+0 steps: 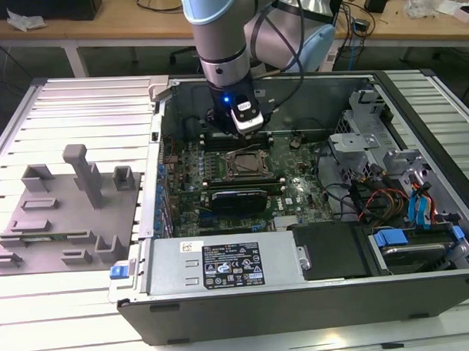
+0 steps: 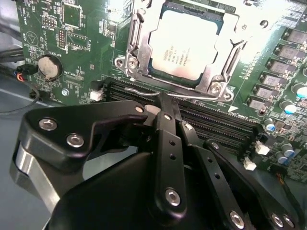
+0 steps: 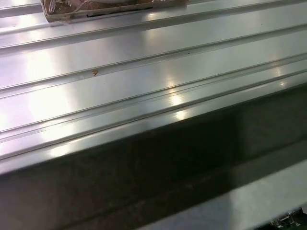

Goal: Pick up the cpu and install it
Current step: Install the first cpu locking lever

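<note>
Item: cpu [image 2: 186, 45], seated flat in the motherboard socket frame [image 2: 218, 72], silvery top showing, lying just beyond my gripper [image 2: 165, 112], whose fingers [image 2: 166, 143] look pressed together and empty, poised over the memory slots [image 2: 211, 120] beside that frame.
</note>
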Controlling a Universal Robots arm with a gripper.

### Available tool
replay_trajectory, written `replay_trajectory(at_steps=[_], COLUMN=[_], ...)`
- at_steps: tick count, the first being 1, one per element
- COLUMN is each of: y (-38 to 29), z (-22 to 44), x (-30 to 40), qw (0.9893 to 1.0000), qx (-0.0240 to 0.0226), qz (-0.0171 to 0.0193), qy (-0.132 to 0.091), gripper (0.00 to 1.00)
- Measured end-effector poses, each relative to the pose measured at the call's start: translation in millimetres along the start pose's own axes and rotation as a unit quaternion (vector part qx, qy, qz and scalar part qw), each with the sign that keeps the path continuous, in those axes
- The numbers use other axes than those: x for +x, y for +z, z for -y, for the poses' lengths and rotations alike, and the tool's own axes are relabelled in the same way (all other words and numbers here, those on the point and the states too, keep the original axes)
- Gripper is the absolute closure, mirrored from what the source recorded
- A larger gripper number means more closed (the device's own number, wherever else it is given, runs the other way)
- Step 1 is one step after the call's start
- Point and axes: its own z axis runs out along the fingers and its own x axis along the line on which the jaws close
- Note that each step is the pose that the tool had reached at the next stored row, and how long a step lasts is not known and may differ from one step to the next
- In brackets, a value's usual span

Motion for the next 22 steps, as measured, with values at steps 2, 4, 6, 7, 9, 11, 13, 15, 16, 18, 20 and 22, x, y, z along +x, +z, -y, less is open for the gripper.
replay_trajectory(at_steps=[2, 4, 6, 7, 9, 11, 13, 15, 16, 18, 20, 22], y=[1.2, 2.5, 4.0, 5.1, 6.6, 8.9, 11.2, 12.2, 12.3, 11.0, 4.4, -5.7], z=[0.2, 0.5, 0.7, 0.8, 1.1, 1.5, 1.7, 1.7, 1.5, 1.0, -0.3, -1.5], x=[0.2, 0.5, 0.8, 1.0, 1.3, 1.8, 2.2, 1.7, 0.9, -0.2, -1.8, -3.9], qw=[1.0000, 1.0000, 1.0000, 1.0000, 1.0000, 1.0000, 0.9999, 0.9999, 0.9999, 0.9999, 0.9999, 0.9999], qx=[0.0022, 0.0039, 0.0045, 0.0047, 0.0055, 0.0060, 0.0065, 0.0059, 0.0054, 0.0049, 0.0042, 0.0045], qz=[0.0016, 0.0027, 0.0034, 0.0041, 0.0048, 0.0058, 0.0066, 0.0078, 0.0080, 0.0078, 0.0081, 0.0080], qy=[-0.001, -0.002, -0.003, -0.003, -0.004, -0.005, -0.006, -0.007, -0.008, -0.008, -0.008, -0.008], gripper=[0.89, 0.89, 0.89, 0.89, 0.89, 0.89, 0.89, 0.89, 0.89, 0.89, 0.89, 0.89])
